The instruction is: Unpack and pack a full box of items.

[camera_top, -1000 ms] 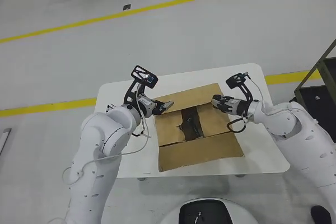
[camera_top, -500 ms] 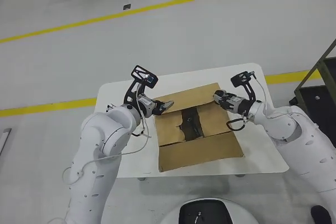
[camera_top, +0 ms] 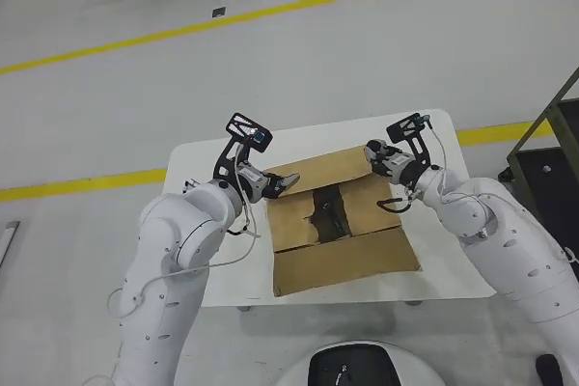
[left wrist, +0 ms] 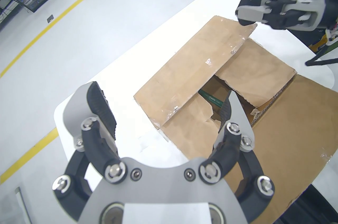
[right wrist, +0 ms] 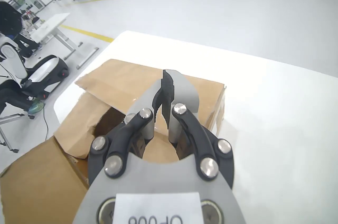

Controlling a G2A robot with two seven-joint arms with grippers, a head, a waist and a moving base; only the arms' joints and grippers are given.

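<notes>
A white, round-cornered table carries 1 cardboard box, its top flaps partly open.

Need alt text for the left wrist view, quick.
The open left gripper hovers over a cardboard box on a white table, its flaps partly parted over a gap showing a green item. The right gripper, shut, sits at the far flap corner.
</notes>
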